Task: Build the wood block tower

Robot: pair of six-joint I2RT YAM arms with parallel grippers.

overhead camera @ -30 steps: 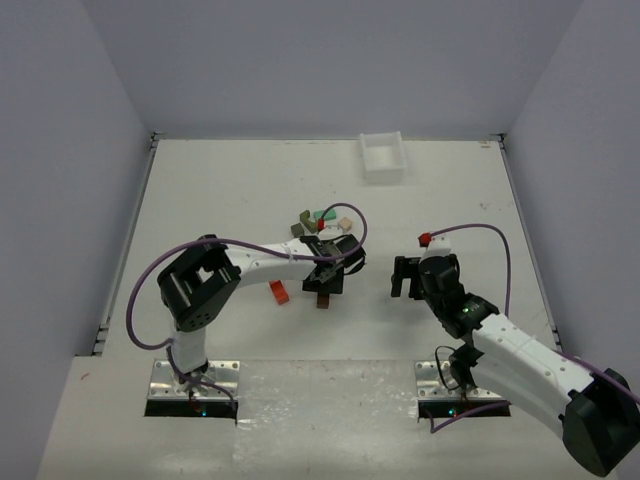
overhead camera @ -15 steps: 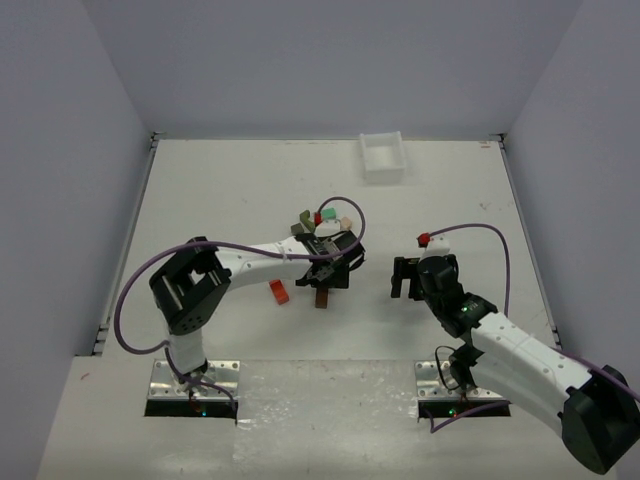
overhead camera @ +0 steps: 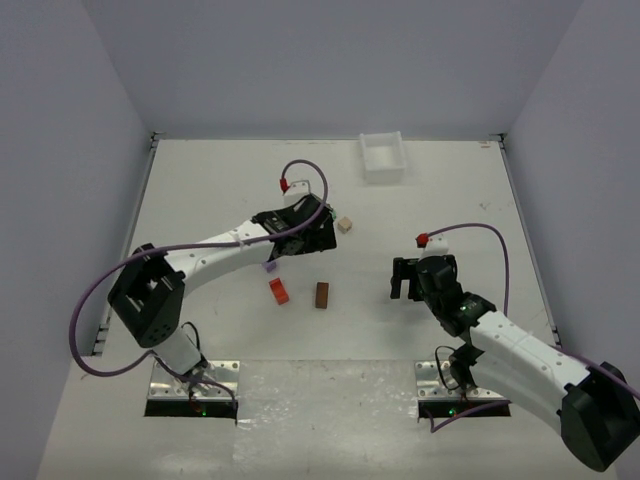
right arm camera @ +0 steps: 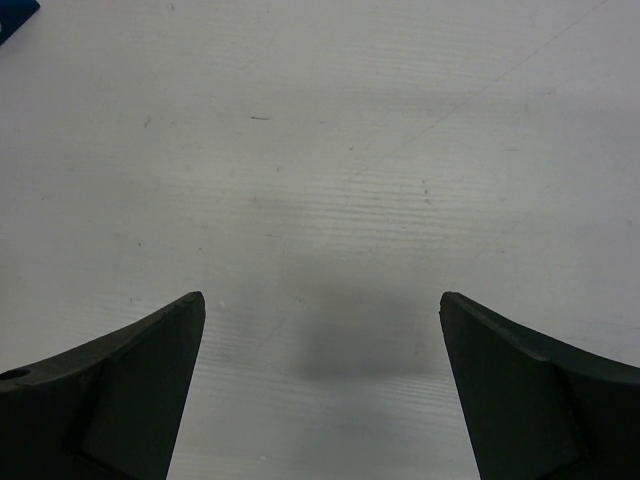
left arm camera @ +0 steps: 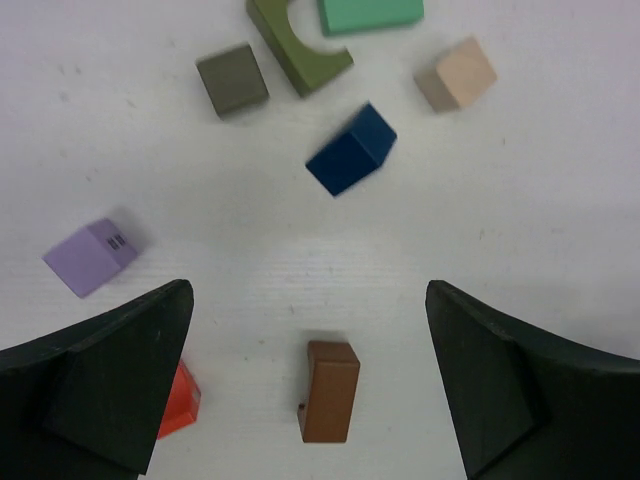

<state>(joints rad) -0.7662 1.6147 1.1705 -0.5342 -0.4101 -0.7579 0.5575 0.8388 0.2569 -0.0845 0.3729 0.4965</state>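
Observation:
The wood blocks lie singly on the table, and no tower shows in any view. A brown bar (left arm camera: pixel 330 391) lies flat below my left gripper (left arm camera: pixel 308 300), which hangs open and empty above it. A red-orange block (left arm camera: pixel 178 402) peeks out beside the left finger. Farther off are a purple cube (left arm camera: pixel 90 257), a blue block (left arm camera: pixel 351 150), a grey cube (left arm camera: pixel 232 79), an olive arch (left arm camera: pixel 298 50), a green block (left arm camera: pixel 370 14) and a beige cube (left arm camera: pixel 455 74). From above, the brown bar (overhead camera: pixel 322 295) and the red-orange block (overhead camera: pixel 279 291) sit side by side. My right gripper (overhead camera: pixel 405 277) is open over bare table.
A white plastic tray (overhead camera: pixel 383 155) stands at the far edge of the table. The left arm (overhead camera: pixel 225 250) reaches diagonally across the table's middle and covers part of the block cluster. A blue corner (right arm camera: pixel 15 8) shows at the right wrist view's top left.
My left gripper opened, let go of the brown bar, rose and pulled back toward the far left over the block cluster. The brown bar stays beside the red-orange block. The right arm has not moved.

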